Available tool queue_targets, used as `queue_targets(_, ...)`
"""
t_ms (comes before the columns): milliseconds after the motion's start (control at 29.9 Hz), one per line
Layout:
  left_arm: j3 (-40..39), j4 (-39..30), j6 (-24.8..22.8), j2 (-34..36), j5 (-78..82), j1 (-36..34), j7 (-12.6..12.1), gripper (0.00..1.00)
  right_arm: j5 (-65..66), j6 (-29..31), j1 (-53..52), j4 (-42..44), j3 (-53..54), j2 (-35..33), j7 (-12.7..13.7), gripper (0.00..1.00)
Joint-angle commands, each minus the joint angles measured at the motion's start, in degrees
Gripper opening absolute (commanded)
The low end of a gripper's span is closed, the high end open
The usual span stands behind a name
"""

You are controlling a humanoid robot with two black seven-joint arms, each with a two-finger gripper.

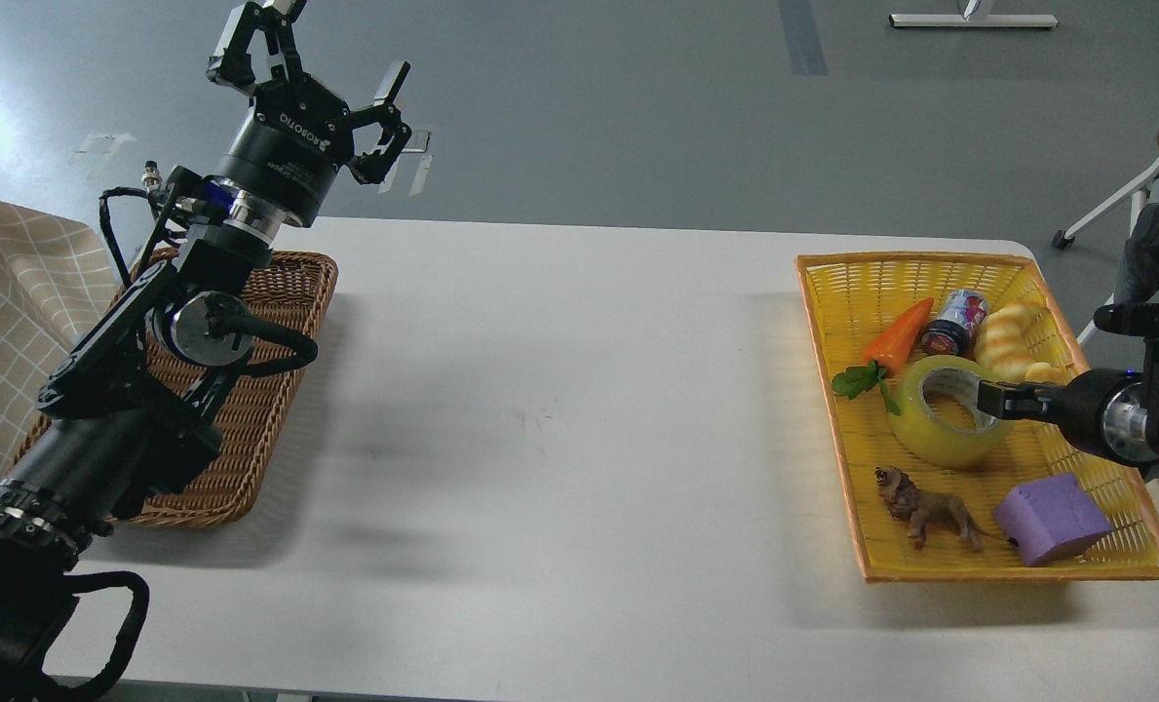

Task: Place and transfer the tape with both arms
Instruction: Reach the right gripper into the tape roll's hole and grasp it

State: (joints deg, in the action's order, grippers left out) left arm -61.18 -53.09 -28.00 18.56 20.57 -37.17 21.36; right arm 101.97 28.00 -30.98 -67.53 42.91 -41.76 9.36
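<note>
The tape (926, 441), a translucent yellow roll with a grey-white core, lies flat in the yellow basket (817, 331) at the table's right end. My right gripper (994, 401) comes in from the right edge and sits low over the roll's right rim, at the core hole. It is small and dark, and its fingers cannot be told apart. My left gripper (321, 51) is raised high at the far left, above the back of the brown wicker basket (277, 400). Its fingers are spread open and hold nothing.
The yellow basket also holds a toy carrot (897, 335), a small can (954, 322), a bread-shaped toy (1003, 336), a brown lion figure (930, 507) and a purple block (1052, 517). A checked cloth (14, 322) lies at the left edge. A white table (560, 409) spans between the baskets.
</note>
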Motion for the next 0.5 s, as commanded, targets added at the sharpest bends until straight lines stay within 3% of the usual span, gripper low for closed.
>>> queue_targets(0,0.0,0.0,0.0,-0.1,0.0,0.0,0.0,0.98,0.0,0.0,0.0,0.6,-0.1,0.9,0.0,0.63)
queue_targets(234,0.0,0.0,0.0,-0.2,0.0,0.0,0.0,0.98,0.0,0.0,0.2,2.2,-0.3,2.5,0.0,0.63)
queue_targets(468,0.0,0.0,0.0,0.0,0.0,0.0,0.0,0.98,-0.1,0.0,0.2,3.7,-0.3,3.5,0.0,0.52)
